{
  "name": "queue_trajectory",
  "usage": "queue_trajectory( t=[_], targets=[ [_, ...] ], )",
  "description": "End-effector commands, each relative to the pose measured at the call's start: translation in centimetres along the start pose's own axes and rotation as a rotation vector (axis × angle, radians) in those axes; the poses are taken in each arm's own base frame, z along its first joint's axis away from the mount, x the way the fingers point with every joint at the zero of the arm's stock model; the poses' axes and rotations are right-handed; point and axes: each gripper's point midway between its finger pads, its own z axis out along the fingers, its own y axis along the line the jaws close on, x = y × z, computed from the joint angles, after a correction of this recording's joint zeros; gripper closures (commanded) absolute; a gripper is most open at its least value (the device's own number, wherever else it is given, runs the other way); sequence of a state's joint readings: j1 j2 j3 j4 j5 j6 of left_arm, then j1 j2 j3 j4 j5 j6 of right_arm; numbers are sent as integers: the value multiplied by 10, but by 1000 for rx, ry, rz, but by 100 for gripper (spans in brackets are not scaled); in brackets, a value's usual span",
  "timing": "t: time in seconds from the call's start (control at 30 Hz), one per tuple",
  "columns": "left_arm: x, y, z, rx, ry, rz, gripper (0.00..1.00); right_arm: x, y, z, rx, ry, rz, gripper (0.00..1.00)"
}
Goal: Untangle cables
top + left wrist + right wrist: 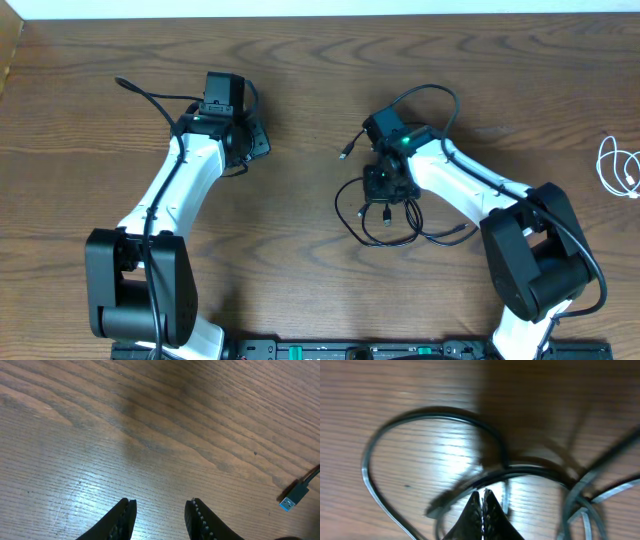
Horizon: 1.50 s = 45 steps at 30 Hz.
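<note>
Black cable (435,410) loops under the clenched right gripper (483,493) (left gripper (161,505) gapes above table (100,420)).

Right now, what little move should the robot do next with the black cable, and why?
Probably lift the right gripper slightly to draw one loop off the pile. Its jaws are shut right at a strand of the black cable, which lies in overlapping loops; the white cable lies far apart. Whether a strand is pinched is too blurred to tell.
</note>
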<state>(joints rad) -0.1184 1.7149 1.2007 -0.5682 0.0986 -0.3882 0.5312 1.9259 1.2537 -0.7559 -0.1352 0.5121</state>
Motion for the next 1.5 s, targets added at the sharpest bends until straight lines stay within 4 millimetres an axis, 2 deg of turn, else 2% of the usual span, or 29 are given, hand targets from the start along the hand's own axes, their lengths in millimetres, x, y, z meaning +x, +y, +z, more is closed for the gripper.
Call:
queue_trajectory(
  t=[0.0, 0.17, 0.37, 0.4, 0.5, 0.57, 0.67, 0.77, 0.9, 1.1, 1.23, 1.33, 1.37, 1.47],
  targets=[
    [4, 4, 5, -14, 14, 6, 63, 1, 11, 4, -23, -5, 1, 99],
    [4, 4, 5, -14, 14, 6, 63, -4, 25, 5, -50, -44, -29, 99],
    [4, 4, 5, -14, 14, 6, 63, -7, 26, 4, -56, -56, -51, 99],
    [4, 4, 5, -14, 14, 6, 63, -10, 26, 2, -57, -61, -78, 96],
    [4, 4, 5, -14, 14, 6, 63, -17, 26, -17, -65, -57, -81, 83],
    [4, 4, 5, -14, 14, 6, 63, -29, 26, -41, -64, -66, -115, 77],
    [4, 4, 5, -14, 14, 6, 63, -35, 23, -62, -51, -54, -135, 72],
    [4, 4, 5, -14, 14, 7, 62, -32, 9, -68, 1, -29, -126, 66],
    [4, 4, 5, -14, 14, 7, 62, -19, -24, -63, 156, 10, -114, 63],
    [4, 4, 5, -14, 14, 7, 62, 5, -56, -43, 276, 73, -84, 61],
    [4, 4, 5, -14, 14, 6, 62, 25, -67, -20, 286, 105, -24, 60],
    [4, 4, 5, -14, 14, 6, 62, 38, -64, -3, 231, 135, -7, 62],
    [4, 4, 5, -14, 14, 6, 62, 43, -60, 3, 195, 146, -4, 66],
    [4, 4, 5, -14, 14, 6, 62, 48, -53, 12, 138, 157, 0, 89]
  ],
)
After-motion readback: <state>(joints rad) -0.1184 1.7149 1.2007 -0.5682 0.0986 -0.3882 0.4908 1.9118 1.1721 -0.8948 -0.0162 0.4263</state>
